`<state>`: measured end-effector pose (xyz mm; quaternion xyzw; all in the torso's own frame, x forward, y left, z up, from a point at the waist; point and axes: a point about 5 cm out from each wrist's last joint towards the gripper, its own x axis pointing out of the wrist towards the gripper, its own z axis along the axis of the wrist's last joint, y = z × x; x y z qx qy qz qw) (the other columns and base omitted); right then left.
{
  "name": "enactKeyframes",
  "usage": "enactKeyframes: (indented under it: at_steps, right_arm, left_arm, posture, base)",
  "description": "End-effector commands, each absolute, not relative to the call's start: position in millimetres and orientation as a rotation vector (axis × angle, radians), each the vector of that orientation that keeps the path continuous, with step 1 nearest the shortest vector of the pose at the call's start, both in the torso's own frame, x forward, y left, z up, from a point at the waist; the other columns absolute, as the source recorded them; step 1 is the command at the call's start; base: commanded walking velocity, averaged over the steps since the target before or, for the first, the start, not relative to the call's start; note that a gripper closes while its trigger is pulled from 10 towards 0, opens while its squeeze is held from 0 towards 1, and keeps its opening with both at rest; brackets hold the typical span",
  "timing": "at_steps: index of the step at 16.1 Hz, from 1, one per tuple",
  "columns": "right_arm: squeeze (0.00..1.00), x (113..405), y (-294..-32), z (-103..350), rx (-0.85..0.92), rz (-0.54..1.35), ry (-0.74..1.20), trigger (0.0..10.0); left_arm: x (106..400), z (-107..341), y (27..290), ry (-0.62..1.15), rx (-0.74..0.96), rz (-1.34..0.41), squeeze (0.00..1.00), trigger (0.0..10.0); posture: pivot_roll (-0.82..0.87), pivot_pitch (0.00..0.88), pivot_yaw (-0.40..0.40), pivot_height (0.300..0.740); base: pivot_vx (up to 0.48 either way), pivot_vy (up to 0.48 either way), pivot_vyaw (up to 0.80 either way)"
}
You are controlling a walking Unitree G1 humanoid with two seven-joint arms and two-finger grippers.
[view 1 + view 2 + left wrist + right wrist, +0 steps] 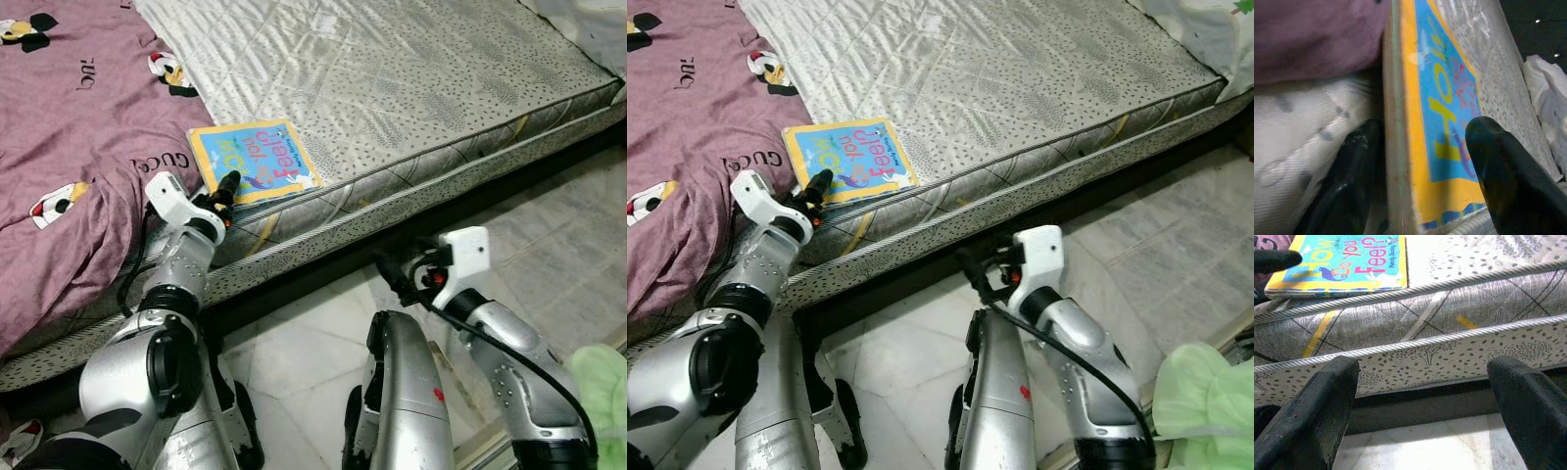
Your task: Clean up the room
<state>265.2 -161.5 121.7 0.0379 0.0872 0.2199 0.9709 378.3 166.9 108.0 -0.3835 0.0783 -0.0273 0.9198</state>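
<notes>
Landmark: mattress, quilted, pale grey with fine dark speckle, corded piping along its rim; side panel shows diagonal stitching and yellow stripes.
Book: flat, rectangular board book; yellow border, blue cover, coloured lettering. It lies on the mattress top at the near edge, one side against the blanket.
Blanket: soft mauve fabric with cartoon prints and lettering, draped over the mattress end beside the book and hanging over the near edge.
Left pincer: at the book's near corner by the mattress rim. In the left wrist view the fingers stand apart, one over the cover, one on the mattress beside the book's worn edge; not clamped.
Right pincer: held low in front of the mattress side panel, above the floor; fingers spread wide, holding nothing.
Floor: smooth pale marble tile, open along the mattress side.
Green bag: thin crinkled plastic, on the floor well away from the mattress.
</notes>
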Motion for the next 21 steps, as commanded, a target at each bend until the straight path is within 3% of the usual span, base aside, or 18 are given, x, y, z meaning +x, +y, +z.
enactKeyframes:
  at_steps: [1, 7, 12, 21]
  right_arm:
    - [0.0, 263.3, -164.9, 115.7, 0.068, 0.434, 0.201, 10.0]
    - [0.0, 264.2, -160.3, 114.0, 0.059, 0.448, 0.198, 10.0]
    - [0.0, 256.5, -145.2, 116.1, 0.145, 0.614, 0.222, 10.0]
    - [0.0, 268.8, -126.7, 126.9, 0.217, 0.63, 0.172, 10.0]
  left_arm:
    - [377.5, 104.1, 164.9, 0.199, -0.801, -0.056, 0.0, 0.0]
    - [378.9, 106.7, 169.6, 0.199, -0.794, -0.059, 0.0, 0.0]
    - [379.8, 108.8, 170.8, 0.189, -0.782, -0.064, 0.0, 0.0]
    - [386.5, 128.0, 177.2, 0.072, -0.722, -0.07, 0.0, 0.0]
  posture:
    - [-0.2, 0.175, -0.045, 0.485]
    - [-0.2, 0.158, -0.039, 0.485]
    - [-0.19, 0.145, -0.039, 0.485]
    - [-0.16, 0.117, -0.017, 0.485]
  base:
    - [0.0, 0.0, 0.0]
    - [0.0, 0.0, 0.0]
    - [0.0, 0.0, 0.0]
    - [0.0, 0.0, 0.0]
